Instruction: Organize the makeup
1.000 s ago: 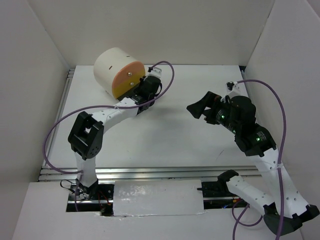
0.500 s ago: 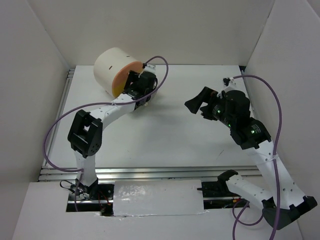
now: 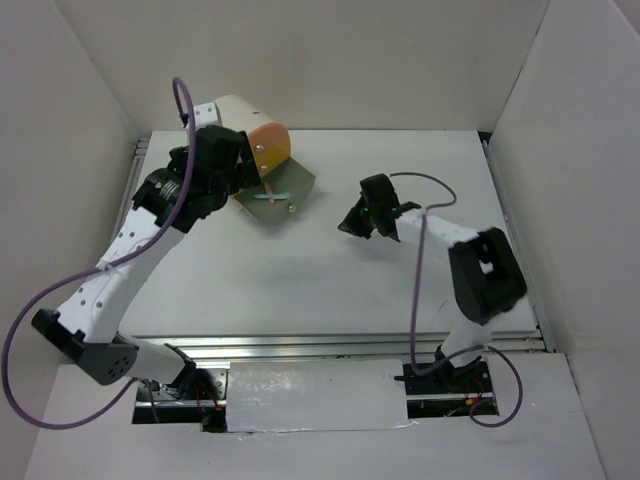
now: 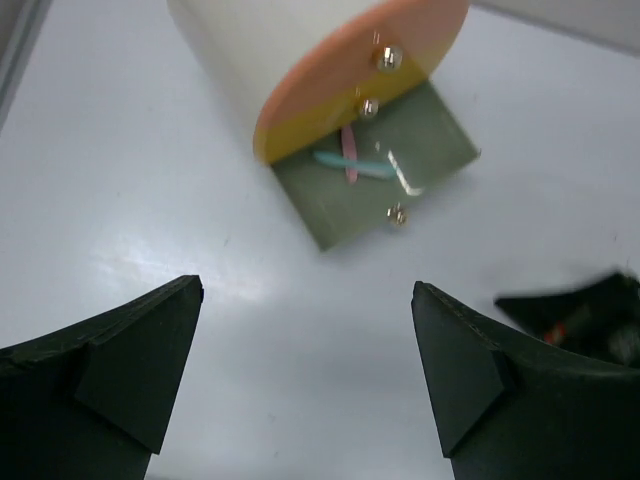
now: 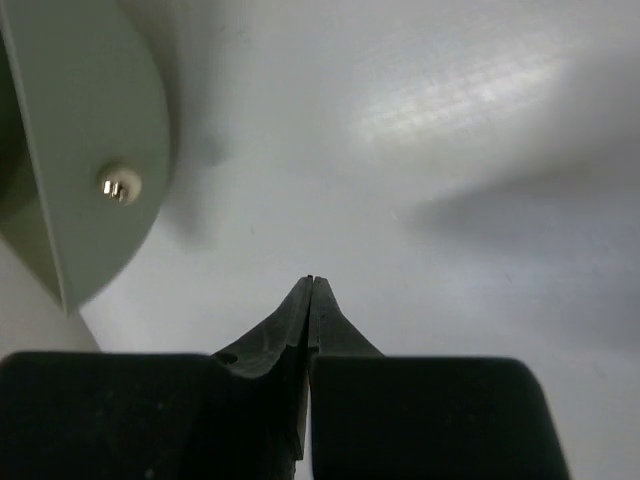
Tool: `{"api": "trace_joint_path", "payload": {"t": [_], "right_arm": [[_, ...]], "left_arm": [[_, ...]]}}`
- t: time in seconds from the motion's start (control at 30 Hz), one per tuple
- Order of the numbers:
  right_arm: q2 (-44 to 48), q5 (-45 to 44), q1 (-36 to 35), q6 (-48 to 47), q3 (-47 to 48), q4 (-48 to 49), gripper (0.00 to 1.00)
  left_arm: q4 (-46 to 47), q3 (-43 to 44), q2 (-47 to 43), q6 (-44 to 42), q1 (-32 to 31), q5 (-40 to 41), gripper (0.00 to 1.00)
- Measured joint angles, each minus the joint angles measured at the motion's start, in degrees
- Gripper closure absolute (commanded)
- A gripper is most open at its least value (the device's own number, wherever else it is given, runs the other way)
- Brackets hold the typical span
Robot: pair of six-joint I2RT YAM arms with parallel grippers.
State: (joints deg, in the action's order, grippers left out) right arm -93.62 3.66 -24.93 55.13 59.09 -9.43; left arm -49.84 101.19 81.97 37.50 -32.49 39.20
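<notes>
Looks like the pink stick (image 4: pixel 347 142) and teal stick (image 4: pixel 330 159) lie in the pulled-out green drawer (image 4: pixel 330 215); no other makeup in sight. Meanwhile the left gripper (image 4: pixel 305 290) gapes wide, and the right gripper (image 5: pixel 309 290) is pinched closed, empty.

The white worktop (image 3: pixel 330 290) carries a cream cylindrical box (image 4: pixel 260 50) on its side, straight ahead of the left fingers (image 4: pixel 130 370). A flat grey-green drawer (image 4: pixel 430 140) lies on the worktop, sticking out from below the box's orange front, ahead and left of the right fingers (image 5: pixel 335 342), touching neither pair
</notes>
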Motion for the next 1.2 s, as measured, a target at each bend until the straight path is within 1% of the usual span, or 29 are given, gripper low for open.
{"api": "trace_joint_path", "payload": {"t": [0.07,0.17,0.23,0.3,0.4,0.57,0.9,1.03,1.2], "right_arm": [[-10.34,0.35,-0.61,1.95,8.63,-1.99,1.00],[-20.52,0.98,-1.44,3.76,20.96,-4.02,1.00],[-24.76,1.97,-1.79,4.83,27.67,-4.68,1.00],[-27.52,3.63,-1.95,5.84,31.65,-3.76,1.00],[-30.32,7.41,-1.95,7.63,33.42,-1.70,1.00],[-34.10,11.98,-2.23,9.79,33.53,1.09,1.00],[-35.39,19.08,-2.97,13.79,32.76,12.31,1.00],[-37.27,20.50,-2.97,15.32,33.14,14.86,1.00],[-41.22,21.24,-3.23,16.65,36.87,15.34,0.99]], "left_arm": [[-3.85,-3.50,-3.93,0.61,0.20,-4.20,0.00],[-7.17,-9.05,-8.33,1.81,0.33,-9.20,0.01],[-8.46,-12.41,-10.54,2.45,0.35,-11.91,0.01],[-9.68,-15.15,-12.90,3.58,0.39,-13.84,0.01],[-10.69,-17.81,-16.96,4.94,0.39,-15.50,0.01],[-12.39,-17.86,-20.79,6.54,0.44,-15.76,0.00],[-14.45,-18.05,-20.96,8.33,0.50,-17.00,0.01],[-14.49,-18.08,-20.96,9.09,0.50,-18.14,0.01],[-14.49,-18.10,-21.03,9.25,0.50,-19.26,0.01]]}}
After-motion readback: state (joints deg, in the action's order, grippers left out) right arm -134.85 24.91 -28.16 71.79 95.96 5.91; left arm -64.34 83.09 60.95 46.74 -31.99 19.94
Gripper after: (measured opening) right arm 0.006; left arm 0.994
